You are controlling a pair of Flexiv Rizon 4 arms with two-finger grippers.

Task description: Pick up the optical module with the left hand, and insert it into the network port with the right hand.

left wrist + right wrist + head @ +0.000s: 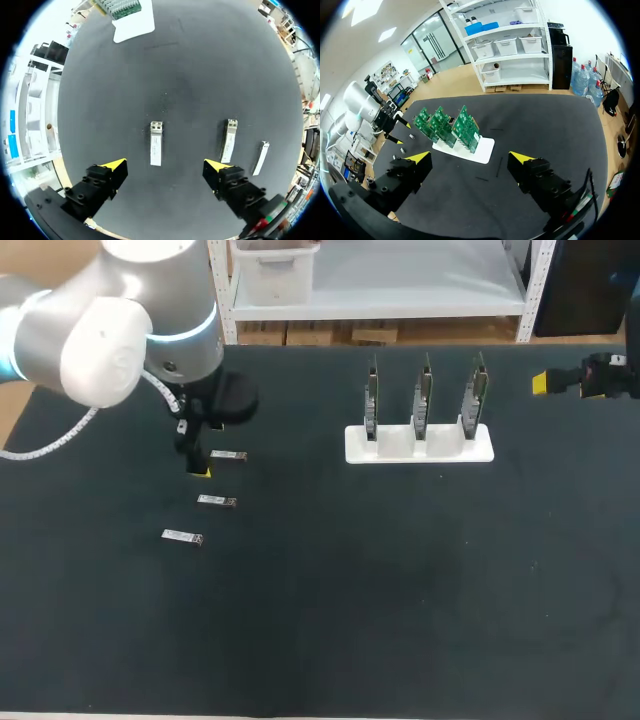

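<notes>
Three silver optical modules lie in a slanting row at the table's left: the far one, the middle one and the near one. My left gripper hangs just above the far module, which lies on the mat between and slightly ahead of the open fingers, untouched. The other two modules lie beside one finger. Three green network boards stand upright in a white holder. My right gripper is open and empty at the table's far right, well away from the boards.
The table is covered by a dark mat, bare from the middle to the front edge. The white holder stands ahead of my right gripper, with my left arm beyond it.
</notes>
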